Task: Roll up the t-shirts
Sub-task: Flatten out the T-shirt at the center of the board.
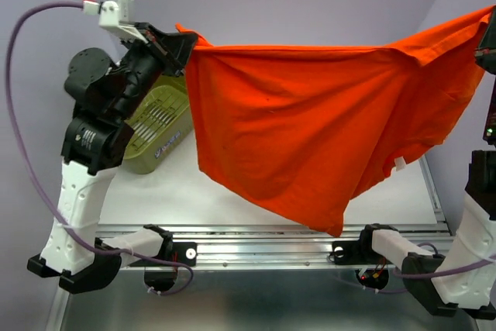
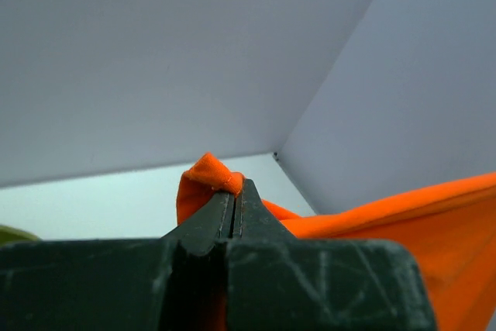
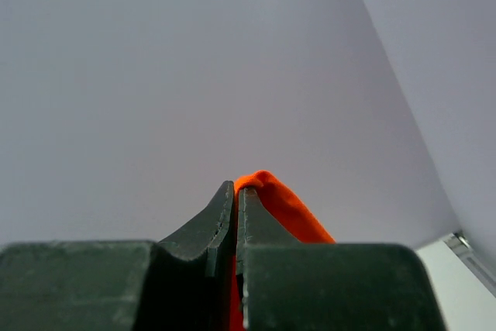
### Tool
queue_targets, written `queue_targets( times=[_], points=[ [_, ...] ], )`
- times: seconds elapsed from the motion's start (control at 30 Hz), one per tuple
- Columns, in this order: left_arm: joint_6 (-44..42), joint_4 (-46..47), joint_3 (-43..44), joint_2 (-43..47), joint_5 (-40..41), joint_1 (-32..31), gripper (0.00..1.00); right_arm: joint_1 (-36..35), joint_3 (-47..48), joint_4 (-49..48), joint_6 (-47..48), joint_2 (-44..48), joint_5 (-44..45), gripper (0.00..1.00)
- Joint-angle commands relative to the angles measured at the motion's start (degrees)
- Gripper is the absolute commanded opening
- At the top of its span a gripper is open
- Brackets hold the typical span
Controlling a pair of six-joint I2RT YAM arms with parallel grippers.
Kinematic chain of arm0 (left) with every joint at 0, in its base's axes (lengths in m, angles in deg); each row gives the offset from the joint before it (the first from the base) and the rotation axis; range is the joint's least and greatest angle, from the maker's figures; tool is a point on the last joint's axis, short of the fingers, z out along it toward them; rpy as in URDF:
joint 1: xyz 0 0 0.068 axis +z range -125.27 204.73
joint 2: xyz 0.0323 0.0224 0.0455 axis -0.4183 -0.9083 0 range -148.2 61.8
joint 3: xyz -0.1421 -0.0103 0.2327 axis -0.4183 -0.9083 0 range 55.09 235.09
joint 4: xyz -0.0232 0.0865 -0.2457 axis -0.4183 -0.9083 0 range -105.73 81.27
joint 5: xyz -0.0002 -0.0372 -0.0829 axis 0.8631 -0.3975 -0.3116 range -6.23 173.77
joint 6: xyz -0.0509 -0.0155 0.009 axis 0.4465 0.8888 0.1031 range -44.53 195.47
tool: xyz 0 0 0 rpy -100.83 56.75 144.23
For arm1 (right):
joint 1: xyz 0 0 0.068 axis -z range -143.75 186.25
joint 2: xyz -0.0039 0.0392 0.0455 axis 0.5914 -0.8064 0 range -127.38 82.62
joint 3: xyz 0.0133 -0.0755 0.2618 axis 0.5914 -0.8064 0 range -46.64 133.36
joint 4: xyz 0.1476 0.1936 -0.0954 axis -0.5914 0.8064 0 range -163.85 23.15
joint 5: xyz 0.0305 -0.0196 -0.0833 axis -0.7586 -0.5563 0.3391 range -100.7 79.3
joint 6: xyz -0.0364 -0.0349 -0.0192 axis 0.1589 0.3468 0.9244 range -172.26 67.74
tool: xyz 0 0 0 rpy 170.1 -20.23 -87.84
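Tension across the t-shirt point(image 1: 310, 122), pinched in the closed left hand point(image 2: 234, 195) and closed right hand point(image 3: 235, 191), is best held even as the cloth is laid flat on the bench point(image 1: 178, 191).

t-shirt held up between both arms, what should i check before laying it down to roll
1. Left gripper grip: ok. The jaws are shut on a bunched corner of the t-shirt.
2. Right gripper grip: ok. The jaws are shut with orange cloth pinched at the tips.
3. Top edge stretched between the grippers: ok, with a slight sag in the middle.
4. Cloth hanging flat: not ok. The lower hem hangs slanted down to one low corner, and the cloth is wrinkled.
5. Low corner clear of the table: cannot tell from above.
6. Olive-green basket clear of the shirt's left edge: cannot tell. It lies close beside that edge.
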Motion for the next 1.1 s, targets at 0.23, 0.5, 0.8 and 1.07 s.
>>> queue_targets(
  times=[0.23, 0.5, 0.8, 1.07],
  points=[
    [3.18, 3.15, -17.1, -8.93, 1.09, 0.72, 0.0, 0.3, -10.78, 0.43, 3.84, -13.48, 1.88, 0.01],
    [0.98, 2.1, -8.7, -21.06, 0.74, 1.59, 0.0, 0.3, -16.5, -5.2, 3.49, -23.94, 1.7, 0.01],
    [-2.62, -3.97, 12.68, -27.94, 1.01, 2.21, 0.0, 0.3, -16.15, -6.26, 3.93, -21.06, 3.11, 0.01],
    [-3.68, -4.32, 17.17, -21.54, 0.57, 2.74, 0.0, 0.3, -16.59, -6.26, 4.54, -7.9, 7.32, 0.01]
  ],
)
